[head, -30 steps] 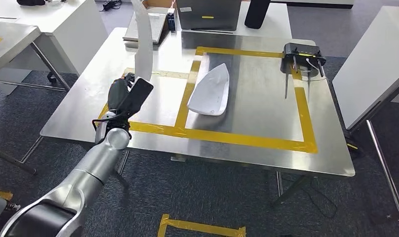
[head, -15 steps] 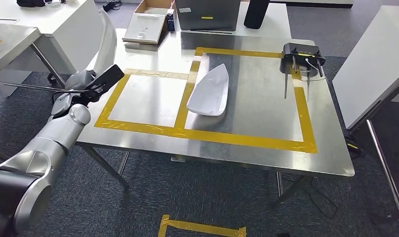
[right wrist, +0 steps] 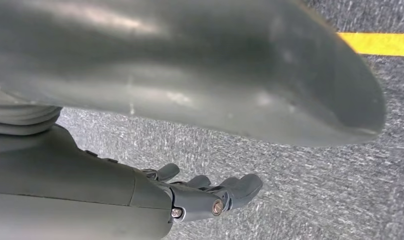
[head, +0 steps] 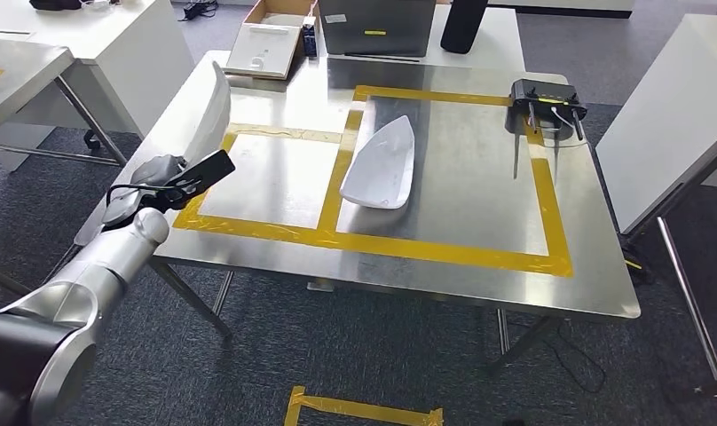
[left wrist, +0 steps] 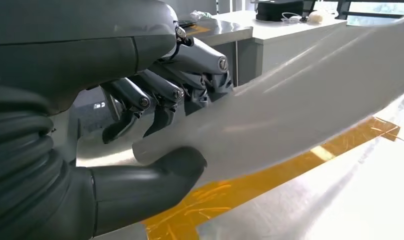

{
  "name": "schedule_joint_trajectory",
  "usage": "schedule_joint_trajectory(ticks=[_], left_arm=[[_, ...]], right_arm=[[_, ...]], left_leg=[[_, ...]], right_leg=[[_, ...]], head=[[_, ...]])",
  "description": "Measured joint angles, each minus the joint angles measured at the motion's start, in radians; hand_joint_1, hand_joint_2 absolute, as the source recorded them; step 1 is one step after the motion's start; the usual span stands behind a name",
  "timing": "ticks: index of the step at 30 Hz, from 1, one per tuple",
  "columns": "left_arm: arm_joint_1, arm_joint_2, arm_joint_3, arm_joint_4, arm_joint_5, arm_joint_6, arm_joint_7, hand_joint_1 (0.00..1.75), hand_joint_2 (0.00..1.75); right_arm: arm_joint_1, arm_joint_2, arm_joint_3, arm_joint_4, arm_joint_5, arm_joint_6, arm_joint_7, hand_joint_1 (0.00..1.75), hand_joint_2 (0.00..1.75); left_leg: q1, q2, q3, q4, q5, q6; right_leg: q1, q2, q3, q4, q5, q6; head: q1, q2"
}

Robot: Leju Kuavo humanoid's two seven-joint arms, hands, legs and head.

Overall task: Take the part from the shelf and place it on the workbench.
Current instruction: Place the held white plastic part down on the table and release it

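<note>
Part held at left table edge

Left hand [head: 164, 173] is gripping a white curved part [head: 215, 106], thumb [left wrist: 155, 172] underneath and fingers [left wrist: 155, 100] over the top. Part is standing tilted above the left edge of the steel table [head: 444, 266], beside the yellow tape [head: 257, 229] frame. Second white part [head: 379, 164] is lying inside the larger tape frame. Right hand [right wrist: 205, 192] is hanging over grey carpet [right wrist: 300, 200], fingers loosely extended and holding nothing.
</note>
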Motion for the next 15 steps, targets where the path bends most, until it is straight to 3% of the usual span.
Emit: schedule_joint_trajectory(ticks=[13,15], left_arm=[[0.047,-0.012,0.0,0.009,0.0,0.032,0.009,0.0,1.75],[0.051,-0.013,0.0,0.01,-0.002,0.032,0.009,0.0,0.87]], right_arm=[[0.033,-0.013,0.0,0.0,-0.003,-0.017,-0.003,0.0,0.0],[0.037,-0.015,0.0,0.0,-0.003,-0.018,-0.005,0.0,0.0]], left_leg=[[0.0,0.0,0.0,0.0,-0.001,0.001],[0.0,0.0,0.0,0.0,-0.001,0.001]], right_leg=[[0.0,0.0,0.001,0.0,0.0,0.0],[0.0,0.0,0.001,0.0,0.0,0.0]], head=[[0.0,0.0],[0.0,0.0]])
